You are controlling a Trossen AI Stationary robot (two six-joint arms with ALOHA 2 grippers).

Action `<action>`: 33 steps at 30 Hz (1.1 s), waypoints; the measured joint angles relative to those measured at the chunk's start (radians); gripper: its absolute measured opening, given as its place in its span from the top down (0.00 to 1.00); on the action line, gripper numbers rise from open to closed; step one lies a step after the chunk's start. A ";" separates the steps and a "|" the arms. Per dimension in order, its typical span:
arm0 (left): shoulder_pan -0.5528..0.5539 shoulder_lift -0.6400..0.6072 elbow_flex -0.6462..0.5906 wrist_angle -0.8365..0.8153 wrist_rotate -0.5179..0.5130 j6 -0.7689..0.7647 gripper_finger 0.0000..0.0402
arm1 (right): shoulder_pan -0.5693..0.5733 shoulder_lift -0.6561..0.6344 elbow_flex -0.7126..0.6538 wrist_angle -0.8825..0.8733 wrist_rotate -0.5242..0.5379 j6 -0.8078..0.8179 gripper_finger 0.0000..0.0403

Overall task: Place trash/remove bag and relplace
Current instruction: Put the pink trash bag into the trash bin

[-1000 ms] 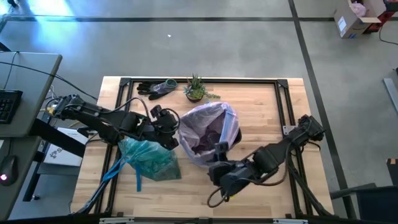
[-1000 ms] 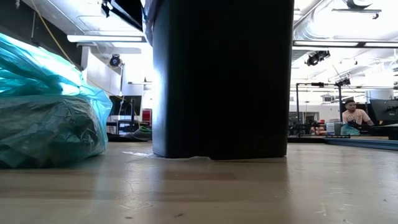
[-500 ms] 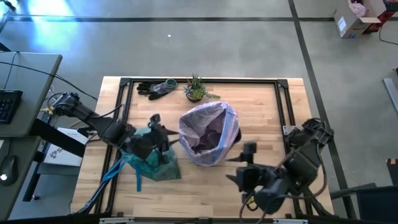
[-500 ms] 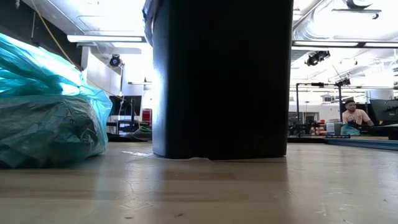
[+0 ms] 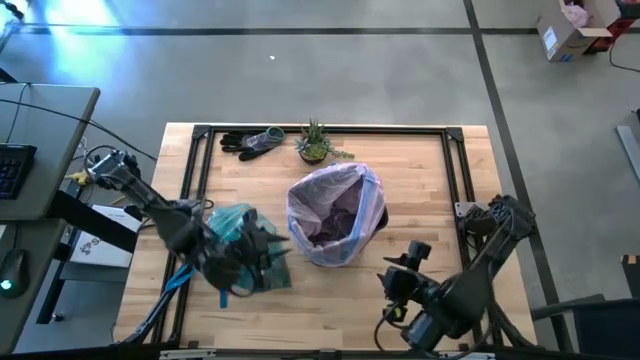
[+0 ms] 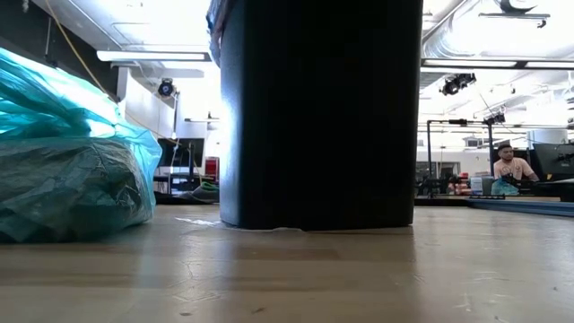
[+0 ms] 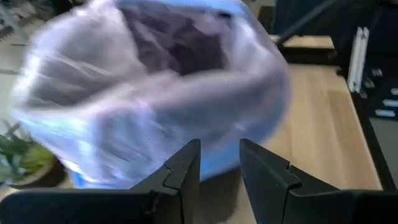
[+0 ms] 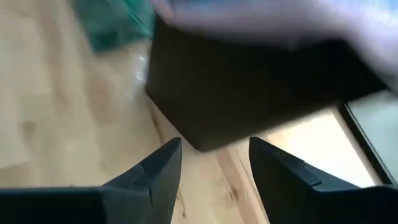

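While the overhead view lays out the whole desk (image 5: pixel 420 180), only it shows both my arms at once. My left claw (image 5: pixel 262 258) hangs over the crumpled teal bag (image 5: pixel 240 235), which lies on the desk just left of the black bin (image 5: pixel 378 218). My right claw (image 5: pixel 408 262) sits right of the bin, near the front edge. The bin wears a pale pink liner (image 5: pixel 335 205), open at the top; gloves (image 5: pixel 250 141) and a small plant (image 5: pixel 315 142) lie at the far edge.

Left wrist view: fingers (image 7: pixel 183 171) slightly apart, nothing between them, pink liner (image 7: pixel 155 93) ahead. Right wrist view: fingers (image 8: pixel 158 165) partly open, empty, bin wall (image 8: pixel 249 87) ahead. Low view shows the teal bag (image 6: pixel 67 170) resting beside the bin (image 6: pixel 318 112), and a person (image 6: pixel 511 163) far off.
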 joint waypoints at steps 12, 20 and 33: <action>-0.062 0.277 0.000 0.094 -0.096 -0.146 0.76 | -0.015 0.002 -0.541 0.070 0.036 0.638 0.66; -0.061 0.413 0.000 0.260 -0.095 -0.133 0.76 | -0.047 0.001 -0.827 0.117 0.170 1.017 0.68; -0.037 0.469 0.000 0.053 -0.135 -0.472 0.76 | -0.160 0.001 -1.049 0.586 0.377 0.875 0.68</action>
